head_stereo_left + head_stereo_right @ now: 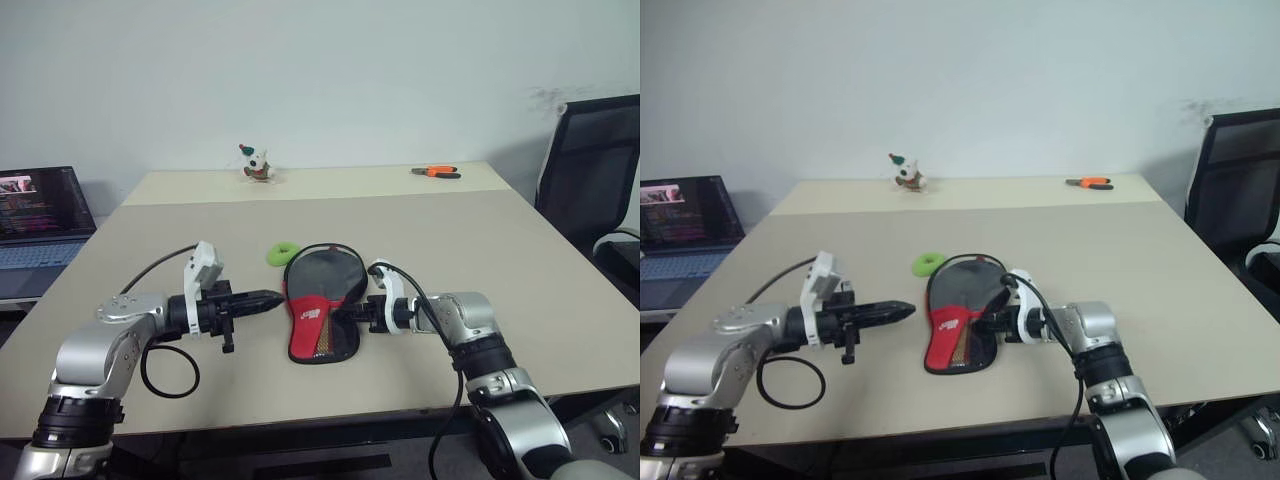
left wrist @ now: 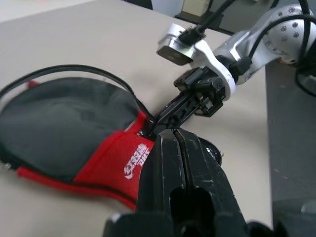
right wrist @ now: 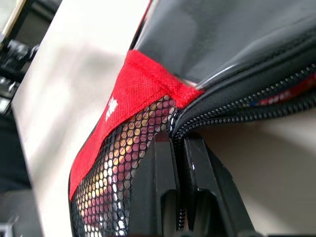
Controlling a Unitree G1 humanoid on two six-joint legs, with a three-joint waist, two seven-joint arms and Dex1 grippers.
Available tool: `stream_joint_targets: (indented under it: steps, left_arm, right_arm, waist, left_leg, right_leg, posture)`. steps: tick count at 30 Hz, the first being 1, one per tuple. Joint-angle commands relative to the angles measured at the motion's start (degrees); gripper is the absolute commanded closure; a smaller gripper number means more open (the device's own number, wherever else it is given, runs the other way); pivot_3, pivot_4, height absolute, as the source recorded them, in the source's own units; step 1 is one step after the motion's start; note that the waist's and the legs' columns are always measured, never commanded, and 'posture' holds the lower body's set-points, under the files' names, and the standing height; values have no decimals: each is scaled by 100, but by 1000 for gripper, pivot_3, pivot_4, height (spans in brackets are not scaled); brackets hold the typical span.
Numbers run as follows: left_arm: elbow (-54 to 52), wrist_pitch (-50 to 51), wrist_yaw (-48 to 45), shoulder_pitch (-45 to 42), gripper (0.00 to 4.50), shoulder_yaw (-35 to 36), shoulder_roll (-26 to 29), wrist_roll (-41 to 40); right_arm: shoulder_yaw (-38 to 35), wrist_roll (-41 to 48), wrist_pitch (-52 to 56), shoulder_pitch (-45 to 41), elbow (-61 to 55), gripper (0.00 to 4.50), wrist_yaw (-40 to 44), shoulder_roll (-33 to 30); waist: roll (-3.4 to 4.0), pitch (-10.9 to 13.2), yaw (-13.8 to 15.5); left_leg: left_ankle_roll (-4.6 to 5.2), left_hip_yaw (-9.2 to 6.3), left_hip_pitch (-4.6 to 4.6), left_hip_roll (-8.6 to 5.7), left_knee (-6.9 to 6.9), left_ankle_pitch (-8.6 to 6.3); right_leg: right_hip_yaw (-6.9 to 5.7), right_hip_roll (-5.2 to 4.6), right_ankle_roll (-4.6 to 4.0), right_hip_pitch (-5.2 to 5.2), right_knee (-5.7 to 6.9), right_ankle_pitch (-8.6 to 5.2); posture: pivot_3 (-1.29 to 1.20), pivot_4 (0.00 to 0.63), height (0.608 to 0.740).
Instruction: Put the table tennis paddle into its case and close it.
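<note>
The case (image 1: 322, 298) lies flat in the middle of the table, black at the far end and red with a white logo and a mesh pocket (image 3: 116, 177) at the near end. The table tennis paddle is hidden. My right gripper (image 1: 341, 315) lies low at the case's right side, shut on the zip edge (image 3: 232, 106), which runs down between its fingers (image 3: 158, 187). My left gripper (image 1: 274, 297) hovers just left of the case, shut and empty, pointing at the red panel (image 2: 111, 163).
A green ring (image 1: 283, 253) lies just beyond the case. A small toy figure (image 1: 257, 162) and an orange-handled tool (image 1: 437, 172) sit at the table's far edge. A laptop (image 1: 40, 215) stands off to the left, a black chair (image 1: 595, 170) to the right.
</note>
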Motion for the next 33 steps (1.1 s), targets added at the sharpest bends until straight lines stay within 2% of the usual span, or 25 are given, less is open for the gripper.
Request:
stream_joint_targets:
  steps: [1,8,15,23,31,33]
  left_arm:
    - [-450,105,41,143,4500,52,46,-227]
    - [-674,219,11,314,4500,-6,103,-379]
    - [-679,236,-26,315,4500,-49,123,-411]
    - [-633,203,-57,255,4500,-105,172,-388]
    - [-688,166,-2,311,4500,-120,178,-381]
    - [-711,161,17,346,4500,-110,171,-384]
  right_arm:
    - [-73,336,513,299,-957,4482,-127,-31]
    - [-499,707,1497,1111,-2347,4482,-680,31]
    - [-1126,907,2322,1667,-3362,4482,-1320,560]
    - [-1299,929,2511,1927,-3651,4482,-1576,623]
    - [-1009,779,2158,2086,-3600,4482,-1770,498]
    - [-961,811,2155,2109,-3690,3909,-1780,430]
  waist:
    - [0,0,10]
    - [-1,0,19]
    - [-1,0,19]
    - [-1,0,21]
    - [-1,-1,21]
    - [-1,-1,21]
  left_leg:
    - [0,-3,-3,0,0,0]
    - [0,-8,-11,-4,-8,0]
    - [0,-6,-10,-4,-13,0]
    - [0,-2,-11,-13,-15,0]
    - [0,1,-11,-14,-17,0]
    - [0,1,-11,-14,-17,0]
  right_leg:
    - [-3,-4,0,1,-7,0]
    - [-10,-7,1,1,-21,0]
    - [-10,-6,2,0,-23,0]
    - [-11,-4,9,0,-25,-5]
    - [-10,-2,13,1,-26,-7]
    - [-10,-2,13,1,-25,-7]
  posture:
    - [0,150,740]
    - [0,150,740]
    - [0,150,740]
    - [0,150,740]
    - [0,150,740]
    - [0,150,740]
